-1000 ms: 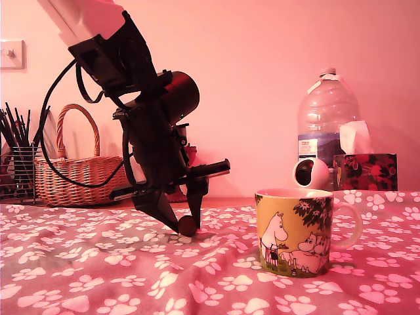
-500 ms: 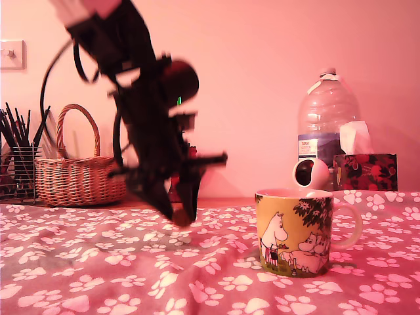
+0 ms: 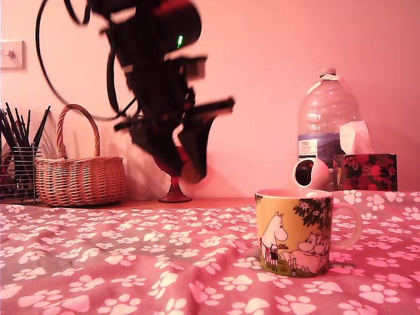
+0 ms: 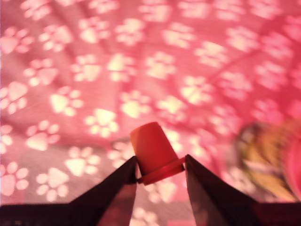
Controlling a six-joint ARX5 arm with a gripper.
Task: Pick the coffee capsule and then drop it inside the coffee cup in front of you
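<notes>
Pink paw-print cloth [image 3: 131,262] covers the table; wall behind, basket [image 3: 79,178] at the exterior view's left. Gripper [image 4: 161,170] clamps the tapered capsule [image 4: 153,151] by its rim, apparently above the cloth. Mug [image 3: 295,231] is yellow.

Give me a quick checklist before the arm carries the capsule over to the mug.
1. Capsule held by the hand: ok, fingers clamp its rim.
2. Capsule off the cloth: ok, raised well above it.
3. Mug upright: ok.
4. Mug empty inside: cannot tell, interior hidden.
5. Hand over the mug: not ok, it is off to the exterior view's left.
6. Path to the mug clear: ok, nothing stands between.
</notes>
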